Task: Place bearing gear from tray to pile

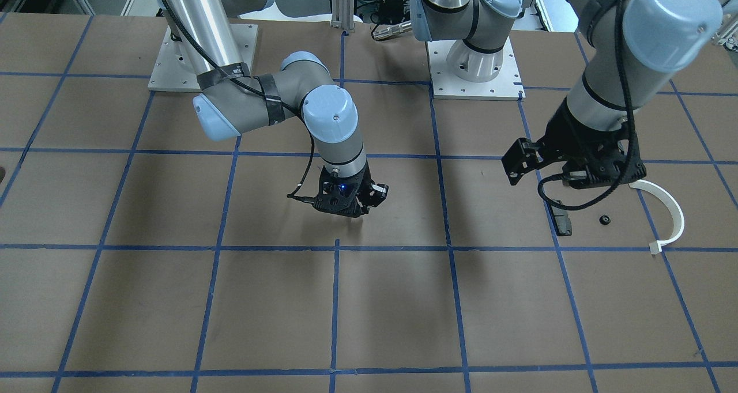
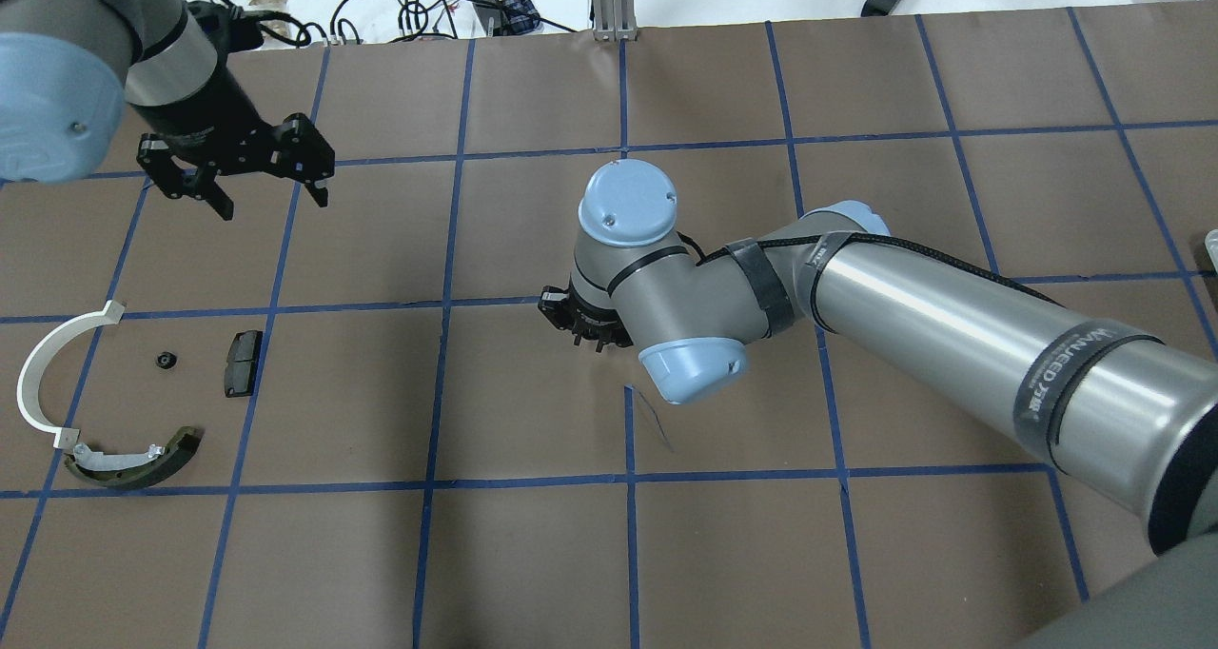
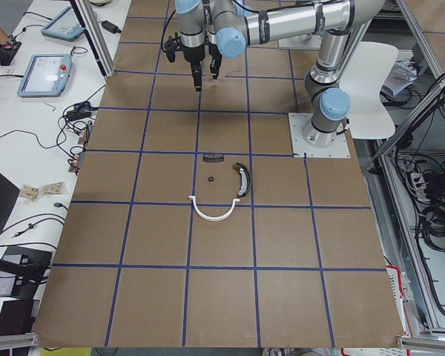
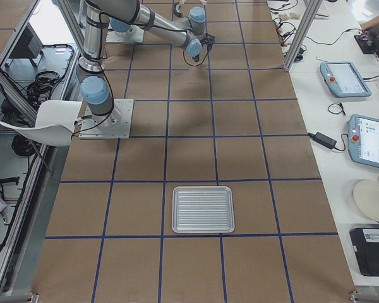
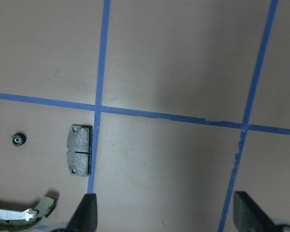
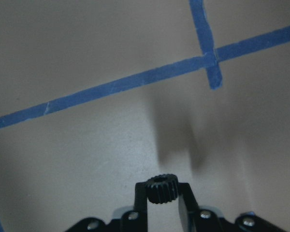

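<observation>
- Right gripper [image 6: 162, 200] pinches the gear [image 6: 160, 186] above the table [image 2: 533, 554], mid-table, well apart from the pile [image 2: 143, 463].
- Left gripper [image 2: 274, 199] is spread, hovering beyond the pile.
- Pile: half-ring [image 2: 38, 373], pad [image 2: 244, 363], second gear [image 2: 166, 358] between them.

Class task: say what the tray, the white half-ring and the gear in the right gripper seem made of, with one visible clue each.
Tray: likely bare metal, perhaps aluminium; silver-grey, ribbed, dull sheen.
Half-ring: probably plastic; even matt white, thin strip.
Gear in the right gripper: matt black, toothed; plastic or blackened metal, cannot tell.
</observation>
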Robot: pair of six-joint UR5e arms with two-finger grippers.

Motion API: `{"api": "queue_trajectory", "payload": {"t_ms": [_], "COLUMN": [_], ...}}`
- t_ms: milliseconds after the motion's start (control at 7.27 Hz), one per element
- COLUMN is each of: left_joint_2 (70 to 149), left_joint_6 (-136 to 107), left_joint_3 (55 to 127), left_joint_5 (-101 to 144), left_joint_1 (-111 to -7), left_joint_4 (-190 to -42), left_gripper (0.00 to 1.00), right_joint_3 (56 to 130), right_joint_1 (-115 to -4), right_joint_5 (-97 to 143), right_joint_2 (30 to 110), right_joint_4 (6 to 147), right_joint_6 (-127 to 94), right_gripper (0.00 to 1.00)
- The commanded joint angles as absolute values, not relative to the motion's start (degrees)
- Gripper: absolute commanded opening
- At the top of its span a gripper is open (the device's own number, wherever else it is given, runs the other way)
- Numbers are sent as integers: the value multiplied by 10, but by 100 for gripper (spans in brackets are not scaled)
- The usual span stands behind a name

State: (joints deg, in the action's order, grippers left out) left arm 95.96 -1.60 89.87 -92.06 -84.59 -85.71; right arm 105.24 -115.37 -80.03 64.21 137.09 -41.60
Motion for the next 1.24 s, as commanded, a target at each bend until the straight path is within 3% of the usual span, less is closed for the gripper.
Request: {"api": "queue_trajectory", "payload": {"t_ms": [0,138,550,825,1101], "left_joint_2": [956,964,983,1004,1049], "left_joint_6": [-46,-47,-83,-137,-227], "left_joint_3": [881,881,916,983,1001], "left_joint_5": [-918,-918,-918,-915,-889], "left_joint_1": [-893,-894,-909,-952,-1006], "left_joint_4": [-881,-881,-871,-738,-698], "left_gripper": [100,100,100,100,100], "right_joint_3": [1050,1047,1044,1047,1048], "right_joint_1": [-1157,-1156,-1099,-1022,-972], "right_joint_5": [-792,-792,-808,-815,-861], "right_joint_2": [640,639,666,727,797], "right_joint_4": [1375,1378,1373,1327,1228], "right_joint_6": [-417,-417,-372,-295,-214], "right_gripper": [94,100,100,100,100]}}
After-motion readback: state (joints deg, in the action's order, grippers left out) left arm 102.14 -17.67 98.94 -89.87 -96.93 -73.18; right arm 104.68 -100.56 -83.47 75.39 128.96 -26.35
